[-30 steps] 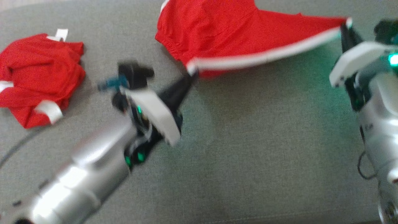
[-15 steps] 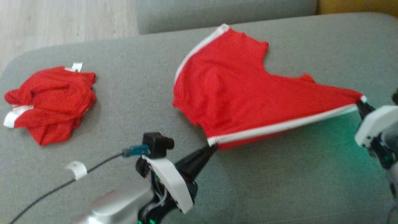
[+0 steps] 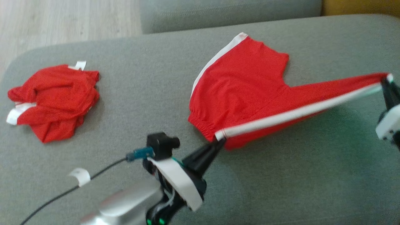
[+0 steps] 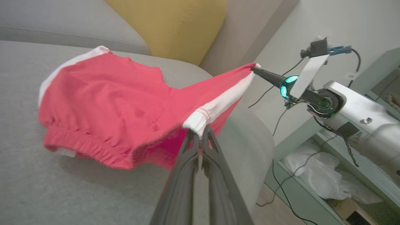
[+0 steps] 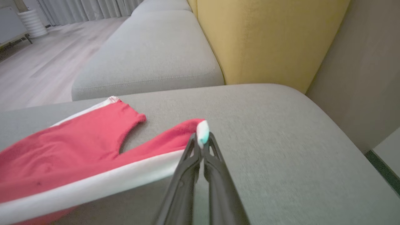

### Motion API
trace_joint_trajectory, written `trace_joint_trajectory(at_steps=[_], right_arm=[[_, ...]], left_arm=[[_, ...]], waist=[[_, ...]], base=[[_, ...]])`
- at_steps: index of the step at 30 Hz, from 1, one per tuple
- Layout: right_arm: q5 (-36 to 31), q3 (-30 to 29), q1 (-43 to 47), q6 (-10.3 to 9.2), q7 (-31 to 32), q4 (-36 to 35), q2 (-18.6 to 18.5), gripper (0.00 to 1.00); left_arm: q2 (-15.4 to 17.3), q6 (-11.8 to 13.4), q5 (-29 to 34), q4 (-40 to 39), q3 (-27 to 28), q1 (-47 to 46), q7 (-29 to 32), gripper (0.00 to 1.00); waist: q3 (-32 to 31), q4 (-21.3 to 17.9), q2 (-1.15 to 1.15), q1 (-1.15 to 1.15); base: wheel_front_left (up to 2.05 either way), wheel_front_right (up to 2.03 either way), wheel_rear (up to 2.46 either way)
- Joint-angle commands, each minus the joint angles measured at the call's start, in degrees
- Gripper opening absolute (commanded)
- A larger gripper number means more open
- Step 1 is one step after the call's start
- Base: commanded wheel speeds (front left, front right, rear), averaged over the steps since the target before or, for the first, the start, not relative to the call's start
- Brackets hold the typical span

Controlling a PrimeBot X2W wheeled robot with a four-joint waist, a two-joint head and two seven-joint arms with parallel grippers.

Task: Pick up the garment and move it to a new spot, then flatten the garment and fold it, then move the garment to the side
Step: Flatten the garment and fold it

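The garment (image 3: 243, 90) is a pair of red shorts with white side stripes, partly resting on the grey sofa cushion (image 3: 281, 175). My left gripper (image 3: 220, 140) is shut on its waistband end at the white stripe (image 4: 200, 120). Far right, my right gripper (image 3: 385, 82) is shut on the leg-hem end of that stripe (image 5: 202, 131). The stripe (image 3: 297, 114) runs taut between the two grippers, lifted off the cushion. The other leg (image 3: 250, 53) lies flat toward the back. In the left wrist view the right gripper (image 4: 254, 69) shows holding the far corner.
A second red garment (image 3: 53, 100) lies crumpled at the cushion's left. A yellow backrest cushion (image 5: 265, 37) stands behind on the right. Wooden floor (image 3: 62, 18) lies beyond the cushion's far-left edge. A black cable (image 3: 62, 193) trails from my left wrist.
The head camera tilted up, shifting the whole picture. Both grippers kept their hold; the right one moved outward and up, pulling the stripe straighter and tauter.
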Motion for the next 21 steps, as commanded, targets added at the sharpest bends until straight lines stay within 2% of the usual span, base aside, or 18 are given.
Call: trace_joint_trajectory(at_steps=[1, 4, 8, 11, 21], right_arm=[[-2.5, -1.6, -3.5, -0.05, -0.7, -3.8, 1.0, 0.00], [-5.9, -3.1, -6.3, -0.05, -0.5, -5.1, 3.4, 0.00], [-11.9, -1.7, -11.1, -0.05, 0.1, -4.2, 3.9, 0.00], [-13.9, -0.9, -14.1, -0.05, 0.3, -2.3, 4.4, 0.00], [-21.4, 2.0, -30.1, -0.05, -2.3, 11.5, 5.1, 0.00]], left_arm=[[0.4, 0.6, 0.1, -0.4, 3.6, -4.3, -1.1, 0.00], [-0.2, 1.3, 1.8, 1.2, 4.2, -6.7, -1.6, 0.00], [-1.6, 2.1, 3.5, 3.7, 4.9, -9.6, -2.2, 0.00], [-2.3, 2.0, 3.6, 4.9, 5.2, -10.7, -2.2, 0.00], [-6.8, 0.0, 4.1, 10.2, 5.5, -16.1, -2.1, 0.00]], waist=[[2.6, 1.9, 0.00, 0.00], [4.6, 3.8, 0.00, 0.00], [7.3, 6.5, 0.00, 0.00], [8.5, 7.6, 0.00, 0.00], [15.5, 12.7, 0.00, 0.00]], base=[[0.00, 0.00, 0.00], [0.00, 0.00, 0.00], [0.00, 0.00, 0.00], [0.00, 0.00, 0.00], [0.00, 0.00, 0.00]])
